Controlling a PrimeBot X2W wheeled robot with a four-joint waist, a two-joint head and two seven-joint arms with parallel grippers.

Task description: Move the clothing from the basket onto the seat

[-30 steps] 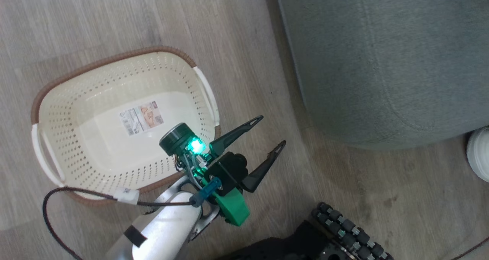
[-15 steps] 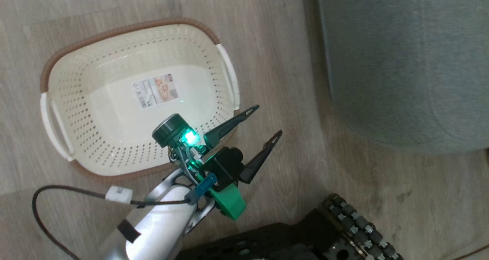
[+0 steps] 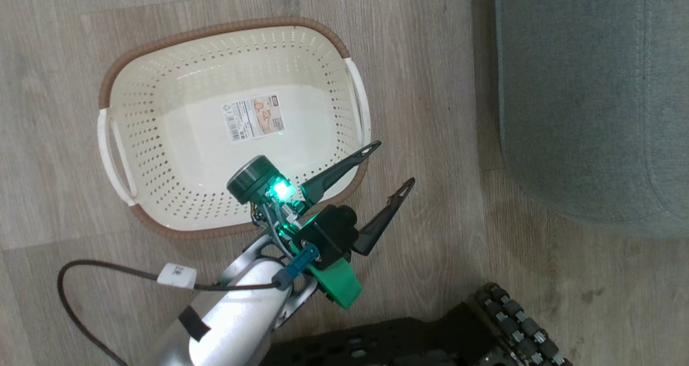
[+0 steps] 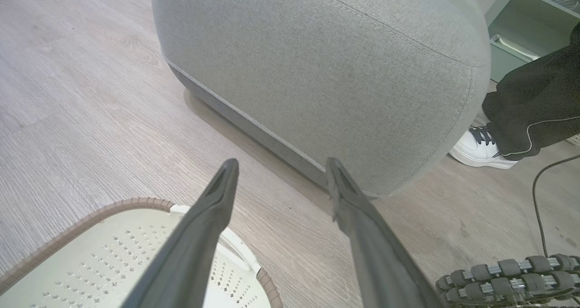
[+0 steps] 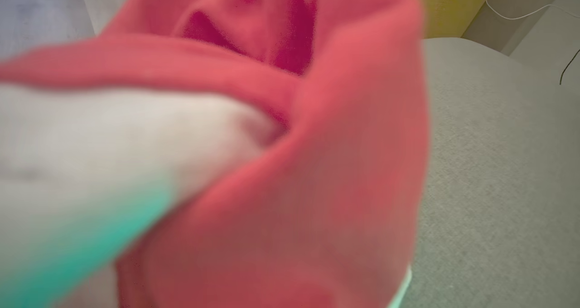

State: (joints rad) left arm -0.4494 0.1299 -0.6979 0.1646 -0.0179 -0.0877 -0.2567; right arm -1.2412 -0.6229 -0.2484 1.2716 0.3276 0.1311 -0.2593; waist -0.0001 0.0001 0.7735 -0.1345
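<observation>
Hanging spread wide and empty, the left pincer (image 3: 392,164) hovers by the corner of the basket (image 3: 215,27). Nothing lies inside it but a paper label (image 3: 252,118). The right pincer is pressed together, seemingly pinching the clothing (image 5: 317,163). Its red folds bunch close against the wrist camera, with the seat (image 5: 498,185) just beyond, likely so the load can drop there.

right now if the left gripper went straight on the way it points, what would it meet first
The left gripper would likely meet the seat, low on its side; depth is unclear.
</observation>
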